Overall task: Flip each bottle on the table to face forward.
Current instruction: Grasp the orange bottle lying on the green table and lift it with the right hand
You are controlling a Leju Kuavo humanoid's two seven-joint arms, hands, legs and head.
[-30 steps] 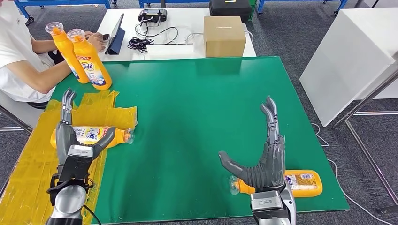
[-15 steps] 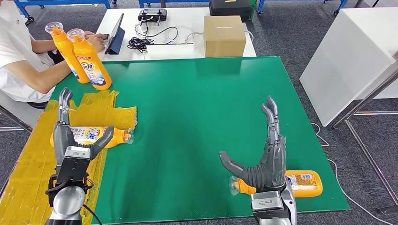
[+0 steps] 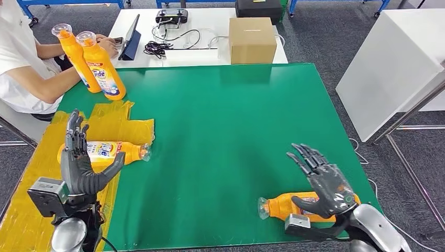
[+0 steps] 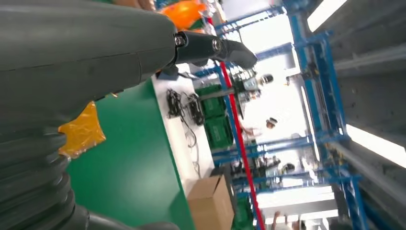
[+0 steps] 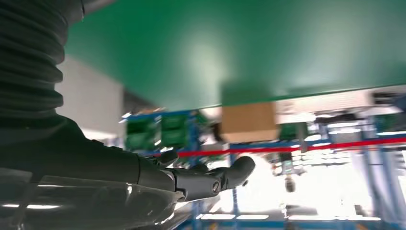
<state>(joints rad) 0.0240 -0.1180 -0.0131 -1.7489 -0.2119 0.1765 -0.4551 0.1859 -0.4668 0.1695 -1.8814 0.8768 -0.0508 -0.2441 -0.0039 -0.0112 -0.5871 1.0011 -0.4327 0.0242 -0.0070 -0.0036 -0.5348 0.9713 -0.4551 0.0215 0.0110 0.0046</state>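
The near bottle (image 3: 302,206) lies on its side at the front right of the green surface (image 3: 225,121), its long axis running across the robot's view with the cap end toward the middle and the base toward the right edge. The right hand (image 3: 325,181) hangs just above its body, palm turned down, fingers (image 3: 304,157) spread apart and grasping nothing; whether the thumb touches the bottle cannot be told. A second bottle (image 3: 107,152) lies on the yellow sheet (image 3: 36,178) at the front left, also crosswise, cap pointing right. The left hand (image 3: 78,165) stands upright in front of it, fingers released and empty. Two more bottles (image 3: 97,65) stand upright at the far left corner, beside a seated person (image 3: 23,68). Each lying bottle sits directly under or just beyond the hand on its own side, so a grasp would likely mean closing across the short axis.
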